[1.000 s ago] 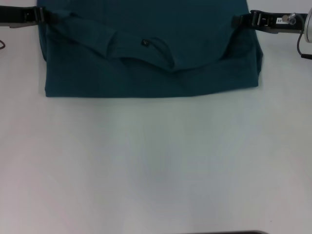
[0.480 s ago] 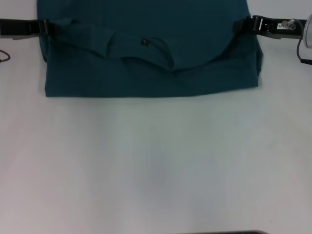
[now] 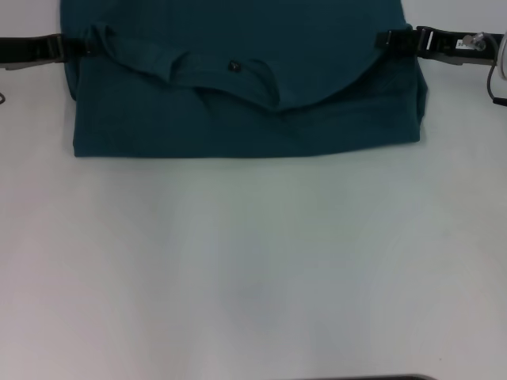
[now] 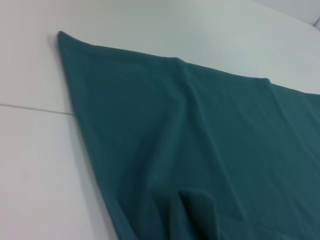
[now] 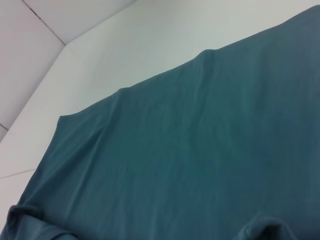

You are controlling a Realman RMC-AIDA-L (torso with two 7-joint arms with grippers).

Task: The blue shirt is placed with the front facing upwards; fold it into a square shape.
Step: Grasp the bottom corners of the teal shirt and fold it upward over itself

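Blue shirt (image 3: pixel 238 79) lies at far end of table (image 3: pixel 253 269), part-folded, collar edge facing near. L gripper (image 3: pixel 79 45) releases left edge, R gripper (image 3: pixel 386 38) releases right edge. Tip: keep both level, equal tension, lay fold square w/ near hem.

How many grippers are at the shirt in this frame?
2. The left gripper is at the far left edge of the blue shirt; the right gripper is at its far right edge, both beside the folded-over layer.
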